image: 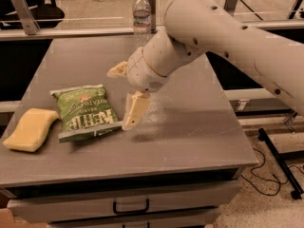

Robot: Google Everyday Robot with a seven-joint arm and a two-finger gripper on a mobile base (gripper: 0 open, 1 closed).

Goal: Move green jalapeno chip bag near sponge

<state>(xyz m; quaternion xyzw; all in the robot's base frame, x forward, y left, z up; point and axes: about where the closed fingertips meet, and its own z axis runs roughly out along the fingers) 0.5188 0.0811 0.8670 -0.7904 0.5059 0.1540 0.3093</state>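
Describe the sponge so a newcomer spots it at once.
On the grey table, go to the front left corner. The sponge lies there, just left of the green Kettle chip bag, with the gripper open at the bag's right. It is the only pale yellow, unprinted block.

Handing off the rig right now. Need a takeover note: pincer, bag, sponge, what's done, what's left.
Pincer: open, holding nothing, low over the table by the right edge of the green jalapeno chip bag.
Bag: flat on the table, directly right of the sponge; cannot tell if they touch.
Done: bag lies near the sponge.
Left: probably only lifting the arm clear.
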